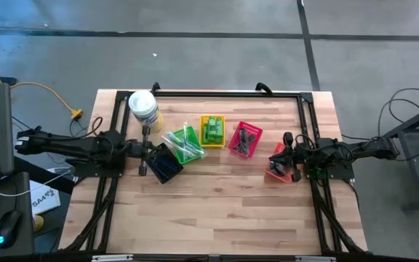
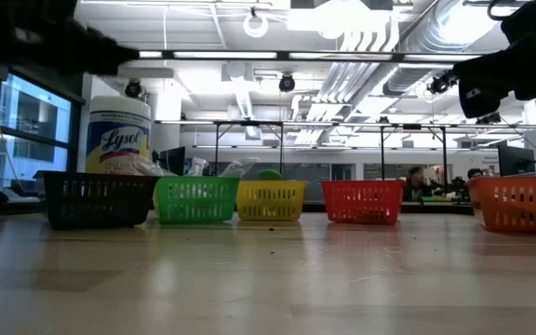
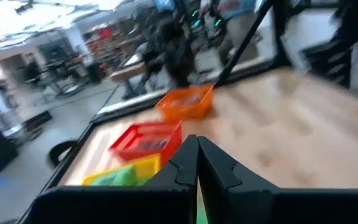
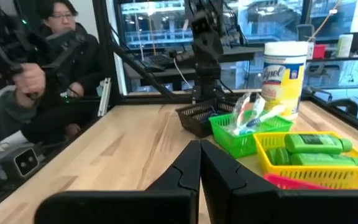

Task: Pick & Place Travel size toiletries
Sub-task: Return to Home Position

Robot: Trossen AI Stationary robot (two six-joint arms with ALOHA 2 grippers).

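The high camera hangs over the table [image 1: 217, 211] and looks straight down, taking in its whole top. The low camera sits at table-top height and looks level across the wood into the room [image 2: 342, 93]. The left wrist camera looks past the closed left claw [image 3: 197, 139]; ahead of it stands the red basket [image 3: 126, 144]. The right wrist camera looks past the closed right claw [image 4: 200, 145] toward the green basket [image 4: 238, 144] and white tub [image 4: 284, 74]. All four views share the yellow basket [image 2: 270, 200].
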